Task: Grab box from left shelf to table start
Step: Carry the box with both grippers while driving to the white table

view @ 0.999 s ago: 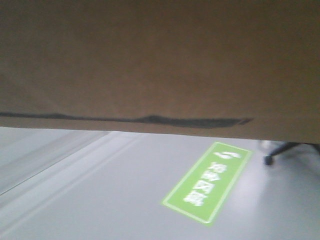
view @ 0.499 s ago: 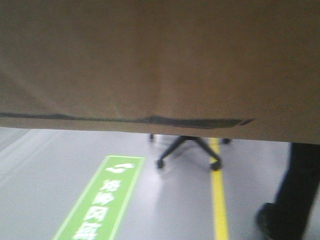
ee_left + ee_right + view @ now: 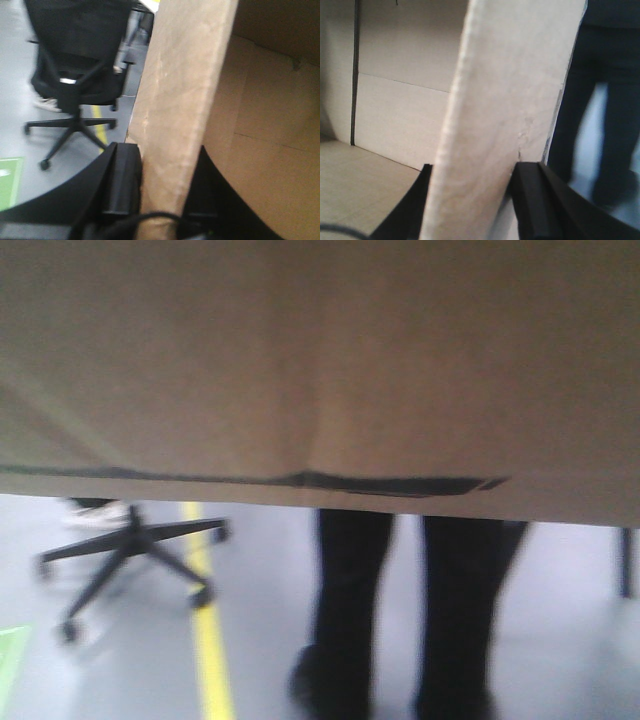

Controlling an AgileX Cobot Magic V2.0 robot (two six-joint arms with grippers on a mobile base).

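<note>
Pinching box [image 3: 320, 360]: left claw [image 3: 162, 182], right claw [image 3: 472, 200]

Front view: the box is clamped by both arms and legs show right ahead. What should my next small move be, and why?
Probably hold still, jaws shut, rather than roll forward. The left gripper and right gripper each pinch a wall of the box. But a person's legs stand directly ahead below it, an office chair sits left, and no table shows.

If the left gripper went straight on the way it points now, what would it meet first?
More of the box wall: the left gripper is shut on it, and the wall runs straight ahead between its fingers. Beyond that, depth is unclear.
</note>
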